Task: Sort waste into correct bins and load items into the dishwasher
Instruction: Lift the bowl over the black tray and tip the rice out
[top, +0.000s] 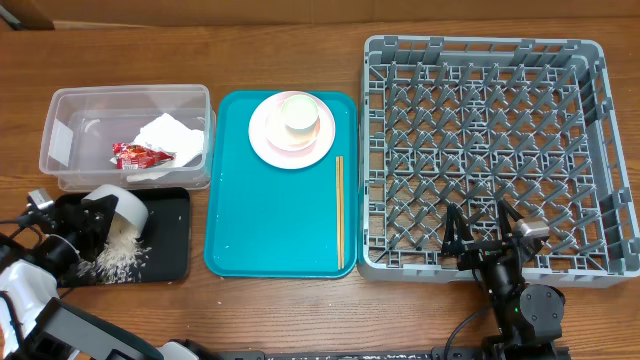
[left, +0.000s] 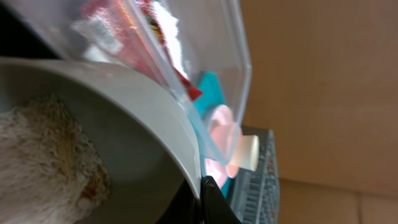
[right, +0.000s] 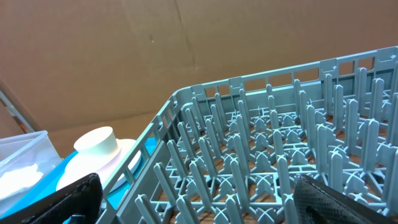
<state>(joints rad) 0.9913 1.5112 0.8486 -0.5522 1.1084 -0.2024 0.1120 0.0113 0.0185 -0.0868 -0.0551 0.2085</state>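
Note:
My left gripper (top: 88, 220) is shut on the rim of the pale grey-green bowl (top: 122, 207) and holds it tipped over the black tray (top: 172, 235). Rice grains (top: 122, 256) lie spilled on the tray. In the left wrist view the fingertips (left: 203, 188) pinch the bowl's rim (left: 130, 118), with rice (left: 43, 162) inside. The clear tub (top: 130, 92) holds the white napkin (top: 170, 133) and red wrapper (top: 140, 154). The pink plate (top: 268, 142) carries a white cup (top: 298, 118). Chopsticks (top: 340, 210) lie on the teal tray. My right gripper (top: 478, 232) is open and empty over the rack's front edge.
The teal tray (top: 240, 220) sits between the bins and the grey dish rack (top: 470, 45). The rack's pegs (right: 267, 143) fill the right wrist view between my open fingers (right: 199, 205); the plate and cup (right: 96, 146) show beyond its left wall.

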